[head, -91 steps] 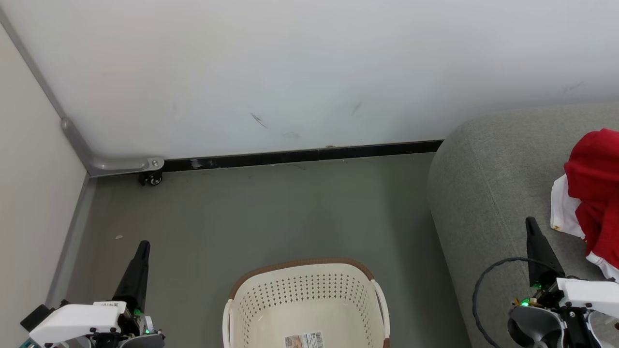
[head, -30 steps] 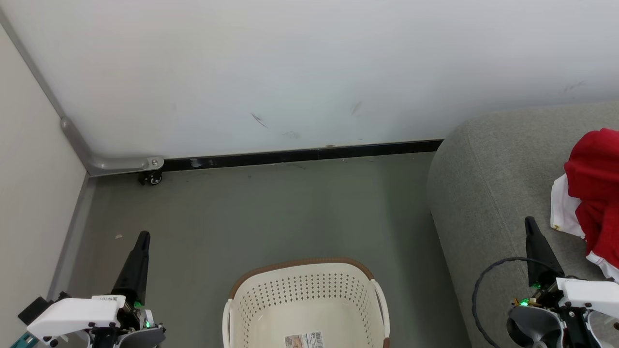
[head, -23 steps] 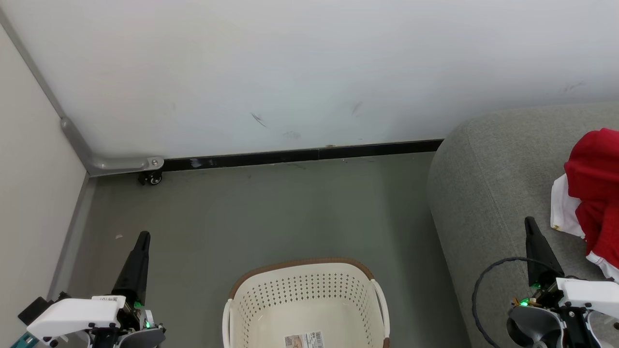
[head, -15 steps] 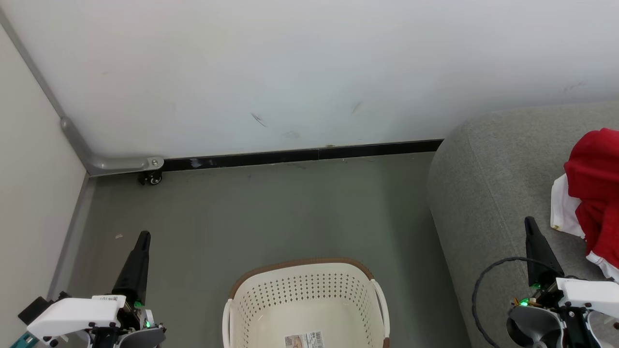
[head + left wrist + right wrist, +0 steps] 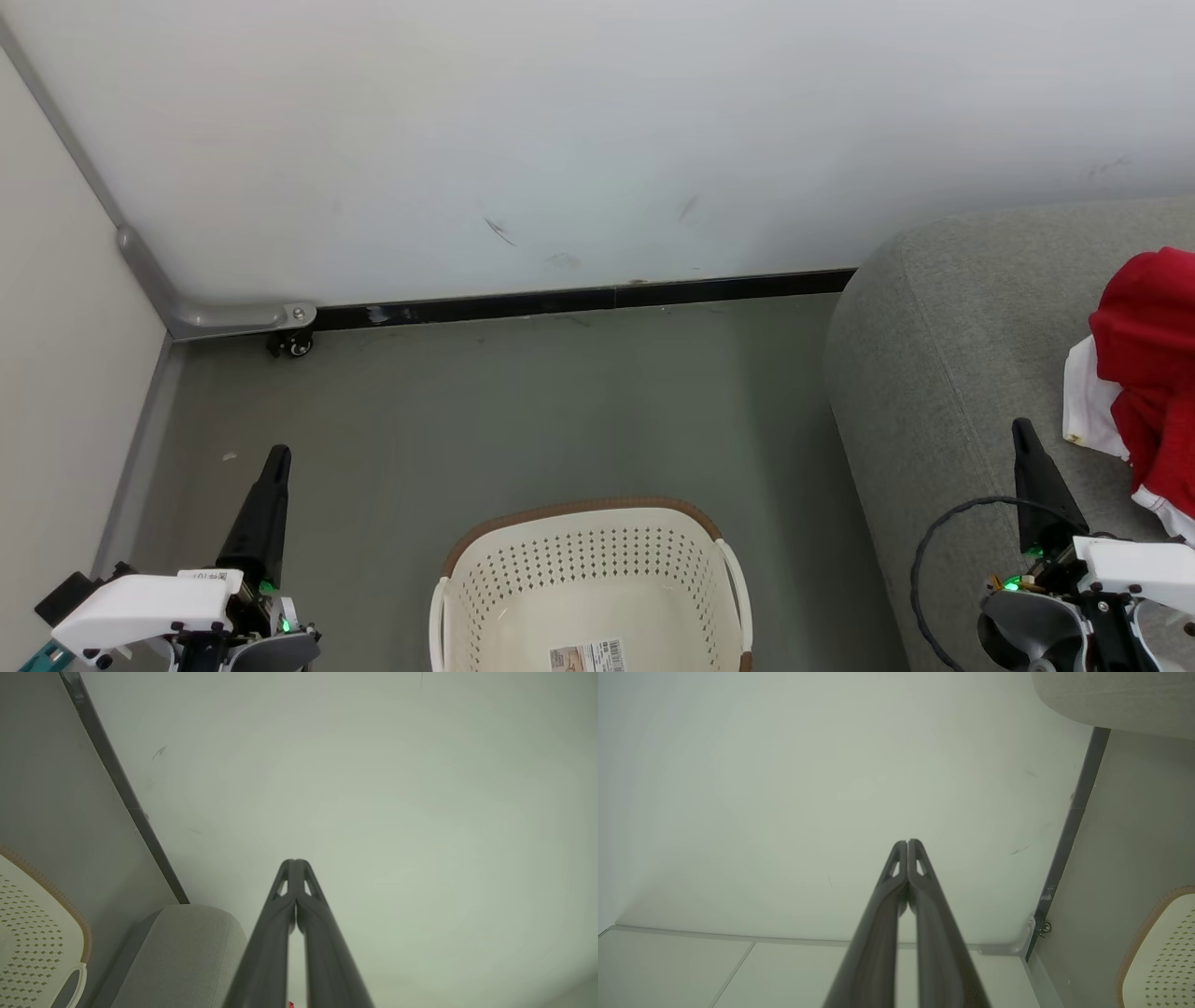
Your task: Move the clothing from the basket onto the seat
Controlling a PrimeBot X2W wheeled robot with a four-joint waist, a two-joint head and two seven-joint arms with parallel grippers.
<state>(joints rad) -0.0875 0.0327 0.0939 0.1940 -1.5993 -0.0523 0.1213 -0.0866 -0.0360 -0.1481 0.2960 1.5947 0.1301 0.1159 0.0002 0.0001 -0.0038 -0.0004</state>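
The red-and-white clothing is lying heaped on the grey seat, just right of the right hand, the nearer one; it and the left hand are hanging fully closed, holding nothing, flanking the cream laundry basket.

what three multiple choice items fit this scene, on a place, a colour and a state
1. Where does the clothing lie? A on the floor B on the seat C on the wall
2. What colour is the rim of the basket? A blue B black C brown
3. How are the left gripper and right gripper? A both open B both shut, empty C both shut on cloth

1 B: the red pile rests on the grey cushion. 2 C: a brown band tops its cream wall. 3 B: in each wrist view the fingertips meet with nothing between.
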